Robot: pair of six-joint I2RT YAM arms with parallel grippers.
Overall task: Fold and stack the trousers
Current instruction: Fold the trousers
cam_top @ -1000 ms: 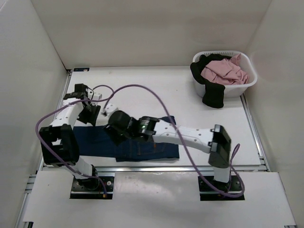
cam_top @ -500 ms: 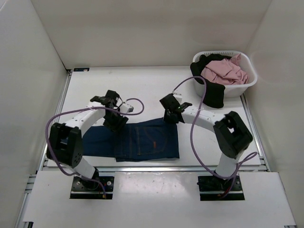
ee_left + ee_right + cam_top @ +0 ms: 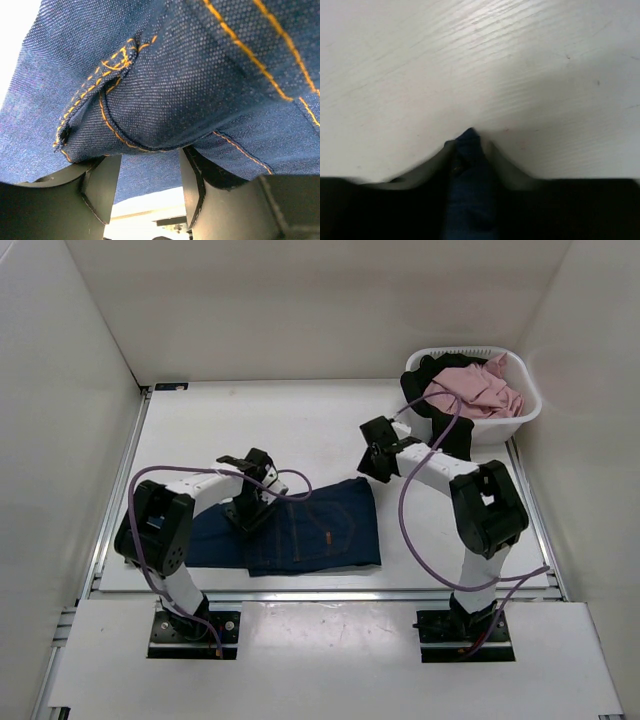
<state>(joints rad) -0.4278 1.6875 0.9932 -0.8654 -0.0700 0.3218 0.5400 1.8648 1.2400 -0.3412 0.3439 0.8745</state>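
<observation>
Trousers point(image 3: 310, 532) lie folded into a flat dark-blue block at the lower centre of the top view, on the white table point(image 3: 300, 420), with a single layer reaching out to the left under the left arm. Pointing down, the left gripper point(image 3: 247, 512) sits on the upper left part of that block. Just at the block's upper right corner is the right gripper point(image 3: 368, 468). A white basket point(image 3: 520, 425) stands at the upper right, holding a pink garment point(image 3: 465, 390), and a black garment point(image 3: 450, 445) hangs over its front rim. From the left wrist, denim with orange stitching fills nearly the whole frame. The two dark fingers point(image 3: 100, 187) at the bottom edge stand apart, a thick seamed fold lying across their tips and pale table showing low in the gap. From the right wrist, the fingers point(image 3: 436, 164) are part open at the lower centre, with a narrow strip of dark-blue cloth showing between them that runs down to the bottom edge. Bare table lies beyond them.
</observation>
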